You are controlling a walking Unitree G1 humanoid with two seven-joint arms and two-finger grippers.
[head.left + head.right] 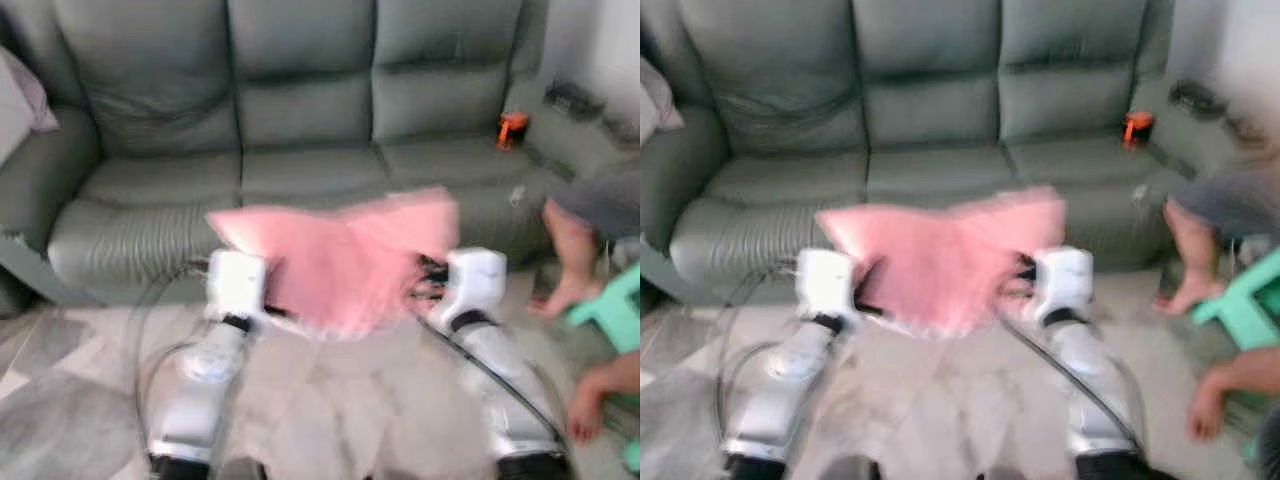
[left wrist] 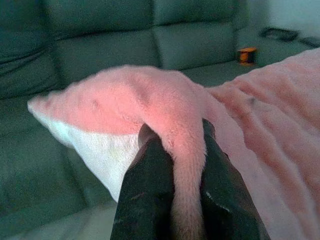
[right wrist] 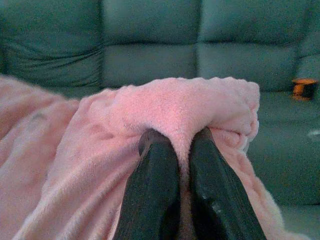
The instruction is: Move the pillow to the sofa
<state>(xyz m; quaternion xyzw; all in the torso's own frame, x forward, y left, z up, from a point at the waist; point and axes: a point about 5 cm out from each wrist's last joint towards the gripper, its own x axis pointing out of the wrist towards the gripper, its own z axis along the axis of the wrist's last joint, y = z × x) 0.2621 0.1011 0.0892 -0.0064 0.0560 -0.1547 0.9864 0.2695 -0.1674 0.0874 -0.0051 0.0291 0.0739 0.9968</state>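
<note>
My head stereo pair looks forward and down, sharing the sofa [image 1: 300,130] beyond and pillow [image 1: 345,255] near. Each wrist camera sits close behind its fingers, facing the sofa.

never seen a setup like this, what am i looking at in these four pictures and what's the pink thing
This is a humanoid robot seen through its own cameras. Two pictures come from its head, looking down over its silver arms; the other two come from cameras on its wrists, looking along the black fingers. The pink thing is a fluffy pillow. The left gripper pinches one edge and the right gripper pinches the other, holding it up in front of a grey-green sofa. A small orange object sits on the sofa's far right. A person's bare foot and hand show at the right.
</note>
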